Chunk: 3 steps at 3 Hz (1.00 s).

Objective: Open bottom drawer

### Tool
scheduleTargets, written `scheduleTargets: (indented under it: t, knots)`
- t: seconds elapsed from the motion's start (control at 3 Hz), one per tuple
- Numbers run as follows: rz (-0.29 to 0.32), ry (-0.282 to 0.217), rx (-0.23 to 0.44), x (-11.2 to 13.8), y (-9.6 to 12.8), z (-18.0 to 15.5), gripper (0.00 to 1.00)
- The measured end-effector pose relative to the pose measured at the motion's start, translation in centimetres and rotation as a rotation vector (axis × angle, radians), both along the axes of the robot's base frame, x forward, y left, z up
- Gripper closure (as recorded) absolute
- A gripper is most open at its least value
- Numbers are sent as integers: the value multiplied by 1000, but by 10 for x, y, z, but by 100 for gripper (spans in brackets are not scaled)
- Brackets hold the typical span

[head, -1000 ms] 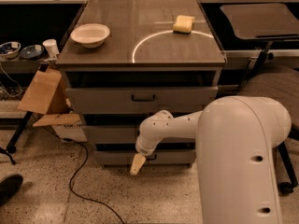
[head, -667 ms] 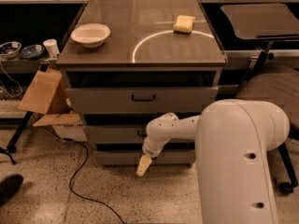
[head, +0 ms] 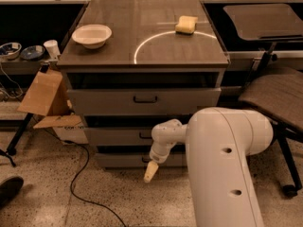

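The grey cabinet (head: 142, 56) has three drawers. The bottom drawer (head: 118, 161) has the shortest front, just above the floor, with a dark gap above it. Its small black handle (head: 145, 160) shows only partly behind my arm. My gripper (head: 150, 171) hangs with its cream tip pointing down toward the floor, just in front of and slightly below the handle. My white arm (head: 222, 160) fills the lower right and hides the right part of the bottom drawer. The middle drawer (head: 116, 136) and top drawer (head: 142, 100) sit above.
A white bowl (head: 91, 34) and a yellow sponge (head: 186, 24) lie on the cabinet top. A cardboard box (head: 42, 96) leans at the left. A black cable (head: 80, 183) runs over the floor. A chair (head: 279, 98) stands at the right, and a shoe (head: 9, 189) is at lower left.
My gripper and wrist have shifted a little to the right and slightly down, staying in front of the bottom drawer. The drawers have not visibly moved.
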<state>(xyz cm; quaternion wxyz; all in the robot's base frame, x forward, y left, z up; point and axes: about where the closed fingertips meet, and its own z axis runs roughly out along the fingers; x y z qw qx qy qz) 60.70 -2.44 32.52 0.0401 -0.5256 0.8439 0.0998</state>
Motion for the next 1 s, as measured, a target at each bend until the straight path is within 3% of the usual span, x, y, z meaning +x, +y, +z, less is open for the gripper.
scheduleTargets:
  t: [0.33,0.67,1.0]
  knots:
    - [-9,-37,81,-3,-11,-26,0]
    - [-12,-137,195,-3,-22,-51,0]
    - [10,-282,304,12,-18,-58,0]
